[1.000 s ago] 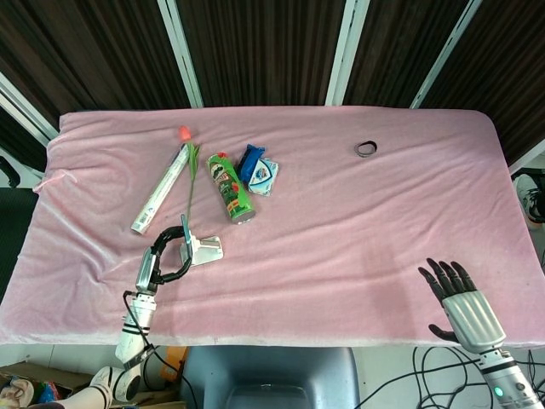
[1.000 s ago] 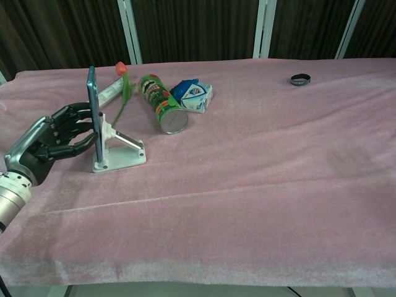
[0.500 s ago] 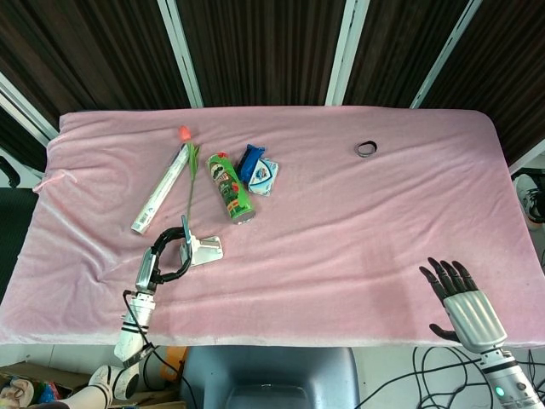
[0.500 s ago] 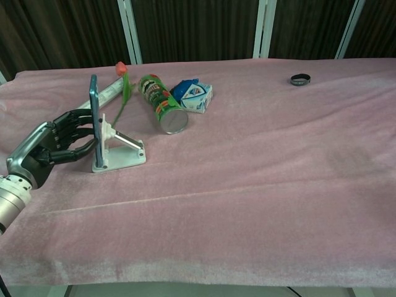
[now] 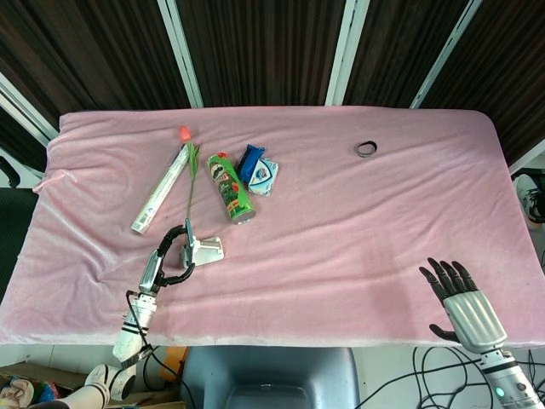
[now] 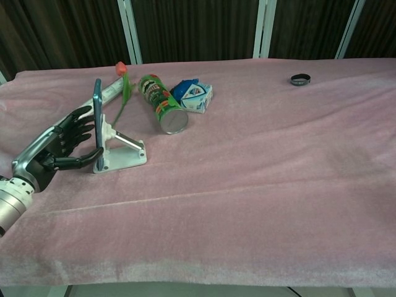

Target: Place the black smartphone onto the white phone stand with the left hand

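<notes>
Black smartphone [image 6: 97,124]: upright on edge, seated on white phone stand [image 6: 119,152], front-left of pink table [image 6: 260,179] | Left hand [image 6: 59,145]: fingers spread just left of the phone, contact uncertain, gripping nothing | Right hand [image 5: 460,307]: fingers apart, empty, at near right table edge | Nearby: green can [image 6: 161,103], tulip [image 6: 123,88], blue packet [image 6: 193,94], black ring [image 6: 300,79]

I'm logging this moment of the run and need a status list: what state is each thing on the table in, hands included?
black smartphone: upright on edge, seated on the stand.
white phone stand: upright on the cloth, holding the phone.
left hand: fingers spread left of the phone; grip unclear.
right hand: open, empty, at the near table edge.
green can: lying on its side.
tulip: lying flat.
blue packet: lying flat.
black ring: lying flat, alone.
</notes>
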You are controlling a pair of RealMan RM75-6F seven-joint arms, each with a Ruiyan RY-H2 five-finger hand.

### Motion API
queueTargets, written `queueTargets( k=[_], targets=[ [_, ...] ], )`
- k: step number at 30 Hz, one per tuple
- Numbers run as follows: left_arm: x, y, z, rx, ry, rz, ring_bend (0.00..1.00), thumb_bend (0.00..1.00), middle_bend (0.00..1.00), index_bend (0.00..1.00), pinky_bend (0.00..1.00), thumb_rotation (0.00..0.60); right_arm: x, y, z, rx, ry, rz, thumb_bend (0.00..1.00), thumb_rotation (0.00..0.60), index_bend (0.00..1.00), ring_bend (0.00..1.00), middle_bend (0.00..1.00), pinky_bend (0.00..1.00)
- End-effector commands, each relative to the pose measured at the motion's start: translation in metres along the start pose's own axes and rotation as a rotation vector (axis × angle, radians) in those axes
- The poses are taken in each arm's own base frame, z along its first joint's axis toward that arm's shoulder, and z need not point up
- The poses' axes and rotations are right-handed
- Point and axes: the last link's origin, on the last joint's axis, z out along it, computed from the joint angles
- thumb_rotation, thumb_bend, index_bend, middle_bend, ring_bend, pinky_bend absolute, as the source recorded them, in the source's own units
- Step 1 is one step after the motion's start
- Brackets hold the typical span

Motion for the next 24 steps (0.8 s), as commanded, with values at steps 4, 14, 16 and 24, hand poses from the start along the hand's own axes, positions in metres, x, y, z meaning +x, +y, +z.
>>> queueTargets(
  k=[4,14,16,24],
  targets=[
    [0.003,0.003,0.000,-0.011,0.012,-0.006,0.00,0.28,0.00,0.00,0.00,0.600,0.000,0.000,0.000,0.001,0.000,-0.001,0.19,0.600,0.00,0.00,0.00,0.04],
    [0.091,0.017,-0.061,-0.085,0.027,0.479,0.00,0.28,0.00,0.00,0.00,0.600,0.002,0.002,-0.002,-0.004,0.007,0.003,0.19,0.600,0.00,0.00,0.00,0.04],
    [0.126,0.017,-0.089,0.041,-0.009,0.619,0.00,0.29,0.00,0.00,0.00,0.600,0.001,0.001,-0.002,-0.003,0.005,0.002,0.19,0.600,0.00,0.00,0.00,0.04],
    [0.149,0.062,-0.162,0.350,0.170,1.203,0.00,0.33,0.00,0.00,0.00,0.600,0.000,-0.003,0.002,-0.004,0.010,-0.002,0.19,0.600,0.00,0.00,0.00,0.04]
  ],
)
